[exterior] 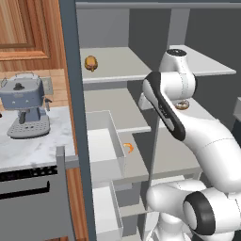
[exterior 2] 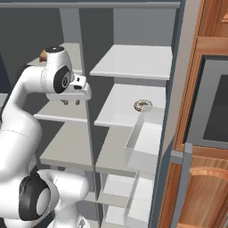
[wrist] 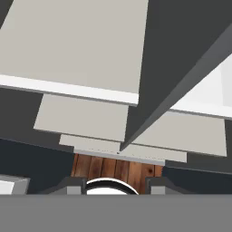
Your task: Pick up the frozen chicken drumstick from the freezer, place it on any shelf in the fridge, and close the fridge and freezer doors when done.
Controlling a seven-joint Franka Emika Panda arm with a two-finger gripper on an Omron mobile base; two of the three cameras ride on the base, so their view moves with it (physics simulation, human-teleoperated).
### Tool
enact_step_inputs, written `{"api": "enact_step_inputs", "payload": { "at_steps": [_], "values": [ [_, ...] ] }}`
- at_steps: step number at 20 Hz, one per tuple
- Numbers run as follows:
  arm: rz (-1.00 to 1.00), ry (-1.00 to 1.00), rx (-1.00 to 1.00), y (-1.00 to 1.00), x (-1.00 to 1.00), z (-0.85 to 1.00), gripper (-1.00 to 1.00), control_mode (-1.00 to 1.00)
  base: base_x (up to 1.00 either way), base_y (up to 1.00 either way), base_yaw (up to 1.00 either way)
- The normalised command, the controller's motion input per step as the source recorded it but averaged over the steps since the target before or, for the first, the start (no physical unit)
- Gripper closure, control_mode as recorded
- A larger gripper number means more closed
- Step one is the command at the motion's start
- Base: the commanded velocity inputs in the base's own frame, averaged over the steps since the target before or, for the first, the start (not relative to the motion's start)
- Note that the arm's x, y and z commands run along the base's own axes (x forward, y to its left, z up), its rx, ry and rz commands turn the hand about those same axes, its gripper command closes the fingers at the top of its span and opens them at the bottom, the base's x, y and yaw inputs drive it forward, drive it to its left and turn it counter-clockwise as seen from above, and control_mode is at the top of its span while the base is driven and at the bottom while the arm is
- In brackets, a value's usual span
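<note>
Arm rises in front of the open unit, elbow bent, hand held level with the middle shelves just ahead of the divider between the two compartments. Gripper (exterior 2: 71, 102) points down; in the right base view only two short dark tips show under the hand, so cannot tell whether the fingers are apart or together, and nothing seen between them. In the hand view the finger tips (wrist: 68, 186) sit at the bottom edge, well apart in frame, looking down past stacked pale shelf boards and the dark divider to a wood floor. Lower freezer shelf (exterior: 141, 155) carries a small orange curled piece (exterior: 128, 148), beside a white drawer (exterior: 106, 146) pulled out. Doughnut (exterior 2: 142, 105) lies on a mid shelf of the right compartment, partly hidden by the arm in the left base view. Farthest back, drumstick (exterior: 91, 63) sits on the freezer's top shelf (exterior: 117, 66), near its left wall, well apart from the gripper. Coffee machine (exterior: 24, 103) stands on the counter (exterior: 28, 148) to the left.
</note>
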Motion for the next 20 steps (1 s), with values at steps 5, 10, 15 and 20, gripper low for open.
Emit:
{"api": "enact_step_inputs", "payload": {
  "at_steps": [5,10,15,20],
  "values": [
    [0.00,0.03,0.00,0.00,0.19,0.00,-1.00,-1.00,0.00,0.00,0.00],
    [0.00,0.00,0.00,0.00,0.00,0.00,-1.00,-1.00,0.00,0.00,0.00],
    [0.00,0.00,0.00,0.00,0.00,0.00,-1.00,-1.00,0.00,0.00,0.00],
    [0.00,0.00,0.00,0.00,0.00,0.00,-1.00,-1.00,0.00,0.00,0.00]
  ]
}}
